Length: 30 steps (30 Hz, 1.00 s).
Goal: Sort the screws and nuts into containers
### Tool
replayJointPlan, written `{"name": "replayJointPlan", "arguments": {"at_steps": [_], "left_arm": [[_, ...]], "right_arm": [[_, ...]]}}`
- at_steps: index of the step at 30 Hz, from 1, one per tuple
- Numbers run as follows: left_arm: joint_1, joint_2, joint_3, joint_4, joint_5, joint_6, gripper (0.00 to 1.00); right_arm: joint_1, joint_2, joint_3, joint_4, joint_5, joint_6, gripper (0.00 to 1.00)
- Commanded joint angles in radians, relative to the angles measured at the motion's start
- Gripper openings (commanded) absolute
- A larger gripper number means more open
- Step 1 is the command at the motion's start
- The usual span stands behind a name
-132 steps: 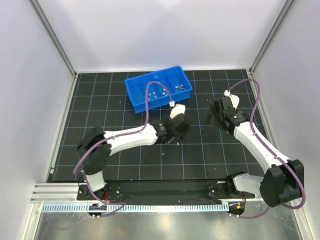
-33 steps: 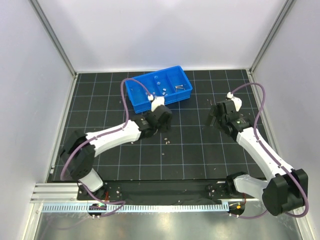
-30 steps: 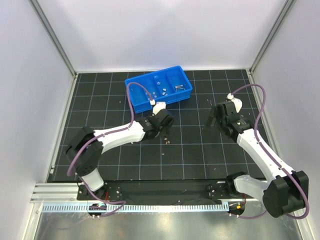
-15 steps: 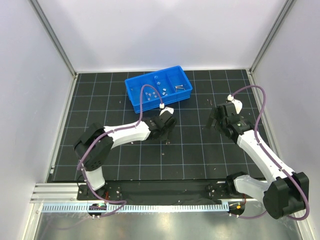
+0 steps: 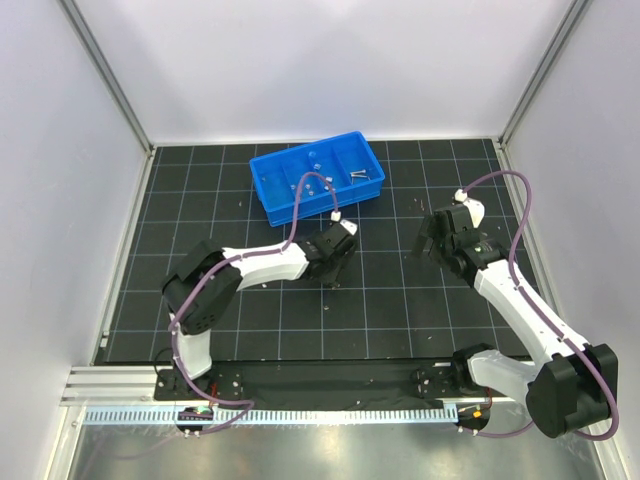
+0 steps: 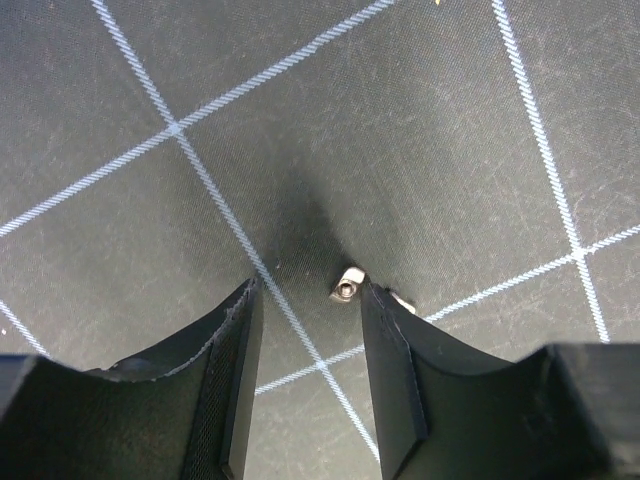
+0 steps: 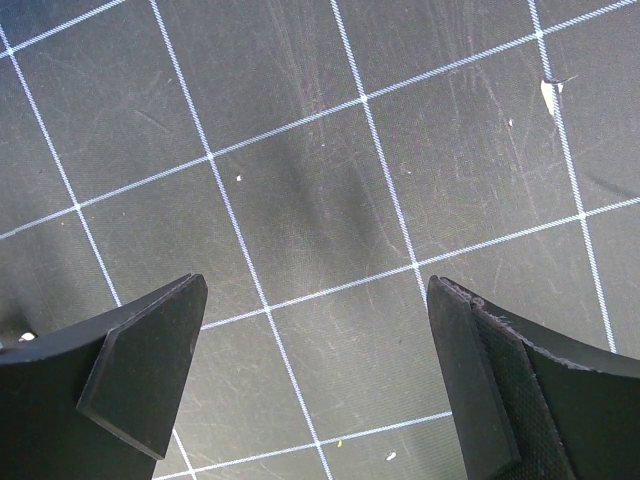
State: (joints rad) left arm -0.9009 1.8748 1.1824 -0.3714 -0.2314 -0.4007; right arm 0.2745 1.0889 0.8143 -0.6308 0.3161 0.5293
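The left gripper [image 6: 307, 300] stands unclenched, its matte black fingers straddling a tiny shiny silver fastener [image 6: 346, 288], probably a squat nut. It lies on the scuffed black white-gridded mat [image 6: 450, 150], just beside one finger. The right gripper [image 7: 315, 290] gapes wide, holding nothing, well apart from the bright blue rectangular plastic tray [image 5: 262, 190].

tray [image 5: 268, 205]: bright blue | mat [image 5: 400, 300]: black, white grid | nut [image 6: 346, 288]: shiny silver | fingers [image 6: 395, 380]: black | cables [image 5: 497, 173]: purple
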Motion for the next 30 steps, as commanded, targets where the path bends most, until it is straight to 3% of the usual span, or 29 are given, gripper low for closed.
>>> {"name": "replayJointPlan", "arguments": {"at_steps": [1, 7, 11, 16, 21, 30], "left_arm": [[0.002, 0.036, 0.023, 0.019, 0.026, 0.03, 0.47], [0.002, 0.066, 0.026, 0.019, 0.041, 0.026, 0.43], [0.002, 0.066, 0.026, 0.005, 0.061, 0.005, 0.26], [0.002, 0.053, 0.003, -0.007, 0.067, -0.029, 0.26], [0.002, 0.038, -0.004, -0.029, 0.058, -0.049, 0.32], [0.003, 0.05, -0.024, -0.047, 0.052, -0.072, 0.22]], "right_arm": [[-0.003, -0.004, -0.003, -0.001, 0.02, 0.008, 1.0], [-0.003, -0.001, -0.004, -0.003, 0.023, 0.009, 1.0], [-0.003, -0.003, -0.001, -0.009, 0.029, 0.009, 0.99], [-0.003, -0.006, -0.001, -0.009, 0.026, 0.011, 1.0], [-0.004, -0.004, -0.001, -0.012, 0.023, 0.012, 1.0], [-0.003, -0.009, -0.003, -0.017, 0.026, 0.014, 1.0]]}}
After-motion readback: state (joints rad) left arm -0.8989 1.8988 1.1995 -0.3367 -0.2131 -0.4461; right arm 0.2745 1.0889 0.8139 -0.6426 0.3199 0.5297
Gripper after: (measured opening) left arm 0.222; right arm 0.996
